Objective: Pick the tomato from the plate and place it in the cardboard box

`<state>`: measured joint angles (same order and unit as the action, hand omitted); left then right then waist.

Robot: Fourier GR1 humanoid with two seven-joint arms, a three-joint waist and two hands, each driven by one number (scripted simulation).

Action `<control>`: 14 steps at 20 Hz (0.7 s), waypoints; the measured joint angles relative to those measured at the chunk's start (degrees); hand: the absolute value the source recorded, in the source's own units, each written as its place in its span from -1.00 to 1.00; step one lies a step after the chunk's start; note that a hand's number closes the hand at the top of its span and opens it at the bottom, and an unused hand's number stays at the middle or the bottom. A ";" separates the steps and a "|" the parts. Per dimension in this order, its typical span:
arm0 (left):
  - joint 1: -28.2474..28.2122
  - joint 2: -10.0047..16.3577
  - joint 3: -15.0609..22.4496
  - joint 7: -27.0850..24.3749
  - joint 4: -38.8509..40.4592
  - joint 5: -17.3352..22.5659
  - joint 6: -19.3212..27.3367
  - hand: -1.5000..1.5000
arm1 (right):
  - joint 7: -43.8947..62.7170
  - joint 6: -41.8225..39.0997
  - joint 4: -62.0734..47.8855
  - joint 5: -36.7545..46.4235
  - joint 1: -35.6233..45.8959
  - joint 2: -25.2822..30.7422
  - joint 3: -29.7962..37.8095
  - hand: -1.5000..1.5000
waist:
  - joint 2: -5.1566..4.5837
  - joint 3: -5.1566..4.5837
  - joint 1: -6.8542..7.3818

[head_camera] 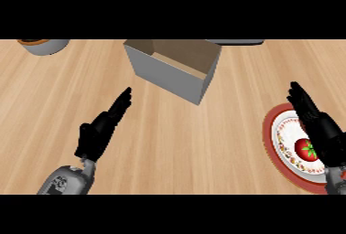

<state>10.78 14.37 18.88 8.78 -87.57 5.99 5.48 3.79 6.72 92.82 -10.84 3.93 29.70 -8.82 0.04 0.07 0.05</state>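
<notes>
The tomato (307,150) sits on the red-rimmed plate (269,132) at the frame's right edge, well apart from the open cardboard box (172,75) at upper centre. The right hand (317,123) overlaps the plate's right side just beside the tomato, fingers straight and together. The left hand (101,130) is at lower left above the bare table (189,151), fingers likewise straight. A grey plant pot stands in the upper left corner.

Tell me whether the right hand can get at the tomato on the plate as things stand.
Probably yes. The right hand hovers open just beside the tomato, over the right side of the plate. Nothing lies between them or on top of the tomato.
</notes>
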 measured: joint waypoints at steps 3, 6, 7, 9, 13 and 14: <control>0.96 2.27 -2.09 -0.61 -1.22 -0.74 -0.58 0.00 | -3.06 -3.15 2.05 -3.23 -1.19 3.82 6.03 -1.00 | 0.17 -0.01 -0.73; 1.64 6.34 -4.72 -3.85 -2.24 -2.40 -1.19 0.00 | -5.74 -5.29 3.96 -7.80 0.42 8.68 14.99 -1.00 | 0.68 -0.02 -1.81; 1.62 7.31 -5.31 -4.61 -2.59 -2.59 -1.50 0.00 | -6.54 -6.46 3.07 -6.25 -0.54 11.96 16.72 -1.00 | 0.69 -0.08 -2.09; 1.10 9.00 -6.54 -6.79 -2.74 -2.42 -2.69 0.00 | -9.95 -9.73 -0.01 -6.28 -3.09 16.43 21.59 -1.00 | 0.52 -0.05 -2.33; 0.66 10.61 -7.83 -9.57 -3.31 -2.27 -4.64 0.00 | -23.78 -16.46 -8.28 -4.85 -8.17 19.80 28.40 -1.00 | 0.22 0.04 -1.60; 0.71 10.71 -8.04 -10.38 -2.76 -2.54 -4.77 0.00 | -27.50 -17.32 -9.58 -3.16 -9.17 20.30 28.87 -1.00 | 0.13 0.05 -1.48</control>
<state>11.49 25.09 10.84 -1.60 -90.33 3.45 0.71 -23.71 -10.60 83.24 -14.00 -5.24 50.01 20.04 0.17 0.12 -1.43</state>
